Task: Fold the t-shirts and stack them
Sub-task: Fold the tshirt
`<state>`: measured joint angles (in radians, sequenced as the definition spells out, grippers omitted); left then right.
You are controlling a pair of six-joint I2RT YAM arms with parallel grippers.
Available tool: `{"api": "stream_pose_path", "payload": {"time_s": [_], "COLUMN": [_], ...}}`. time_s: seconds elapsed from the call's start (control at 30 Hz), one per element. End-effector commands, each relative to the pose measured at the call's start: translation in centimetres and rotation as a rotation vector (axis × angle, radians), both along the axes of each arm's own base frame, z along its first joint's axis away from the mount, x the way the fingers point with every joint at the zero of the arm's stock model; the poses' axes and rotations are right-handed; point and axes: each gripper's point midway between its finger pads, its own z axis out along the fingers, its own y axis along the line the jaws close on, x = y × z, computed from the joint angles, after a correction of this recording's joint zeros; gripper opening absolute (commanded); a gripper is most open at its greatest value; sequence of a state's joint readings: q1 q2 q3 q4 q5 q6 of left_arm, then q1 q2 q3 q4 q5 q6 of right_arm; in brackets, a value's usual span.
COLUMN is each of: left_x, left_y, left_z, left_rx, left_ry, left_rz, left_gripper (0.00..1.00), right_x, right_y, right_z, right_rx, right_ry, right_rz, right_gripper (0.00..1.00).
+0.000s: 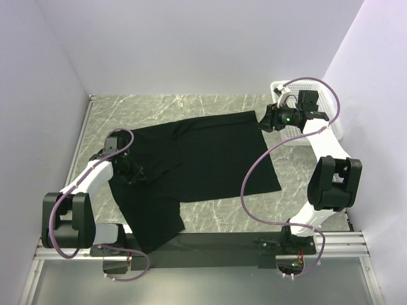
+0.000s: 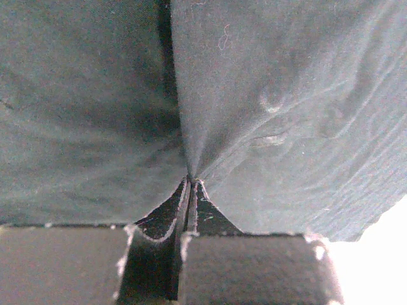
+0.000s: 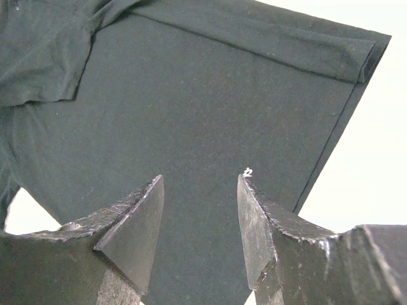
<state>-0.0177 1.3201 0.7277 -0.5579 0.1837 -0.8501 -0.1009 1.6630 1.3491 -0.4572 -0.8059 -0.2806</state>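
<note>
Black t-shirt [image 1: 203, 152] lies spread over the middle of the marble table [image 1: 222, 105]. Near the table's left side, the left gripper [image 2: 191, 184] pinches a bit of cloth tight, likely to fold it. Near its far right, the right gripper [image 3: 200, 181] gapes wide, holding nothing.

White-and-black arms [image 1: 86, 181] carry looping purple cables [image 1: 244, 187] and end in black jaws.

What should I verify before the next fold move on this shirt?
1. Left tool shut on the black cloth t-shirt: ok.
2. Right tool gripping cloth: not ok, open above it, holding nothing.
3. Shirt lying flat: not ok, bunched where the left tool pinches it.
4. Purple cable clear of the cloth: cannot tell; it crosses the shirt's right edge in the top view.
</note>
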Motion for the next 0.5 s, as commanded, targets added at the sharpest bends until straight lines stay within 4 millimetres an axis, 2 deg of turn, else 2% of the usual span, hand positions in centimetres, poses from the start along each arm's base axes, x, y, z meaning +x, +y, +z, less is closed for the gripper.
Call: {"api": "stream_pose_path", "payload": {"time_s": [0.0, 0.1, 0.13, 0.27, 0.33, 0.4, 0.43, 0.47], "left_x": [-0.3, -0.3, -0.2, -0.4, -0.5, -0.1, 0.2, 0.9], "left_y": [-0.1, -0.2, 0.6, 0.8, 1.3, 2.4, 3.4, 4.2], "left_z": [1.2, 1.5, 1.4, 0.9, 1.1, 2.3, 3.5, 5.2], "left_rx": [-0.022, -0.029, -0.028, -0.033, -0.017, 0.019, 0.061, 0.086], "left_ry": [-0.030, -0.039, -0.037, -0.023, -0.022, -0.059, -0.100, -0.152], "left_rz": [-0.020, -0.026, 0.002, 0.004, 0.009, 0.024, 0.047, 0.058], "left_gripper": [0.01, 0.01, 0.01, 0.01, 0.06, 0.25, 0.33, 0.45], "right_x": [-0.1, -0.1, -0.1, 0.0, 0.1, 0.3, 0.4, 0.7], "right_y": [0.1, 0.1, 0.1, 0.1, -0.1, -0.2, -0.4, -0.5], "right_z": [2.0, 1.9, 1.8, 1.7, 1.7, 1.4, 1.4, 1.1], "right_rx": [0.006, 0.006, 0.006, 0.001, -0.010, -0.020, -0.029, -0.040], "right_ry": [-0.068, -0.066, -0.065, -0.066, -0.072, -0.071, -0.070, -0.060], "right_rz": [0.006, 0.007, 0.007, 0.007, 0.006, 0.004, -0.002, -0.007], "right_gripper": [0.57, 0.57, 0.57, 0.57, 0.57, 0.57, 0.57, 0.57]}}
